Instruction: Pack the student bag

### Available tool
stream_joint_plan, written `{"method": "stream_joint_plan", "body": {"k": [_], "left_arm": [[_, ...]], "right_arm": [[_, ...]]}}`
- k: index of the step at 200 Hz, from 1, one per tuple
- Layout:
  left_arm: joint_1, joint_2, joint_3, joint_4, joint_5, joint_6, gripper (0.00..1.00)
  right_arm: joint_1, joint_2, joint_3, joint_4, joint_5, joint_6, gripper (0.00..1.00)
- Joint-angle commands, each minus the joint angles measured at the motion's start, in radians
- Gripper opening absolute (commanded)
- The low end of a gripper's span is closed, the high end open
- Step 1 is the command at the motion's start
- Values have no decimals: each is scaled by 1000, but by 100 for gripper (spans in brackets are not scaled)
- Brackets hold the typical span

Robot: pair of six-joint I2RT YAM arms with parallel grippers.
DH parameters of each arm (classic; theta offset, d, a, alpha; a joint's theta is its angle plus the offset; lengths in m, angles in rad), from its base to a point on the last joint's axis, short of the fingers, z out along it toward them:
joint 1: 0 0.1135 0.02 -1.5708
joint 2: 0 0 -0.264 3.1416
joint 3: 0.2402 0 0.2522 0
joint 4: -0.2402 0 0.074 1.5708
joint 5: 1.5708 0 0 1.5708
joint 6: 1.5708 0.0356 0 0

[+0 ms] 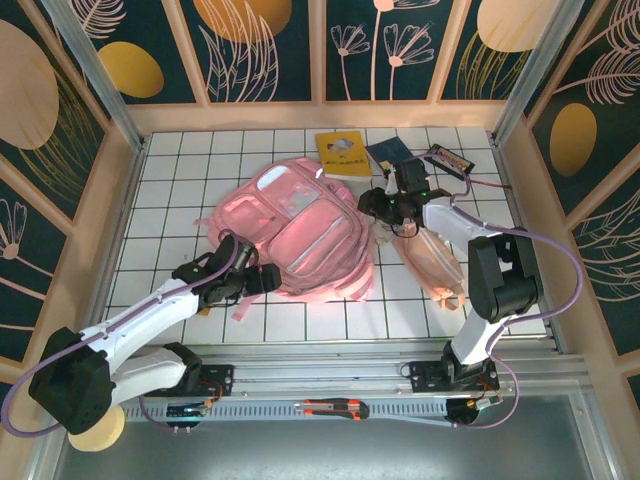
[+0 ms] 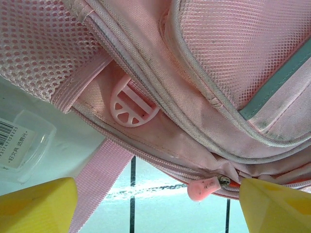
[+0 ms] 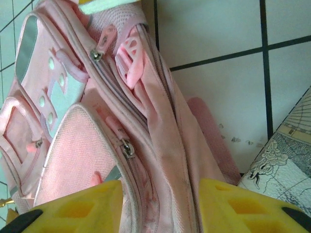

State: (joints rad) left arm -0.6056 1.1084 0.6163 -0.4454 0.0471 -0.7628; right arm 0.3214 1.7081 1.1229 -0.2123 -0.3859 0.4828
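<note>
Across the middle of the white tiled table [image 1: 170,190] lies the large pink fabric backpack [image 1: 310,240], front pockets facing up. At its near left corner we see the left gripper [image 1: 268,280], its yellow jaws wide open, with a small pink zipper pull [image 2: 203,188] hanging between them. At the backpack's far right edge, the right gripper [image 1: 380,207] has its jaws partly open astride the pink fabric. A slim pale-pink pouch [image 1: 432,262] lies just right of the backpack, and a yellow book [image 1: 340,153] sits at the far side.
</note>
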Motion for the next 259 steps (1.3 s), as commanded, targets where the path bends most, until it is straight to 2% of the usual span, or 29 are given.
{"method": "stream_joint_plan", "body": {"k": [1, 55, 96, 128, 159, 192, 213, 259], "left_arm": [[8, 6, 24, -9, -14, 17, 86], [7, 16, -12, 48, 37, -17, 83], [8, 43, -32, 130, 87, -10, 78], [8, 108, -21, 168, 120, -29, 74], [8, 105, -53, 171, 129, -109, 72], [18, 61, -124, 215, 185, -291, 70], [39, 22, -202, 327, 240, -408, 66], [95, -22, -275, 430, 270, -478, 61]], "right_arm": [[-3, -45, -52, 7, -55, 17, 49], [41, -115, -133, -62, -109, 45, 61], [77, -151, -228, -10, -131, 104, 64], [95, -140, -226, 1, -131, 112, 64], [95, -151, -212, -16, -92, 95, 64], [96, -202, -208, -42, -15, 70, 62], [97, -210, -215, -44, -23, 68, 61], [110, -206, -252, -12, -62, 97, 60]]}}
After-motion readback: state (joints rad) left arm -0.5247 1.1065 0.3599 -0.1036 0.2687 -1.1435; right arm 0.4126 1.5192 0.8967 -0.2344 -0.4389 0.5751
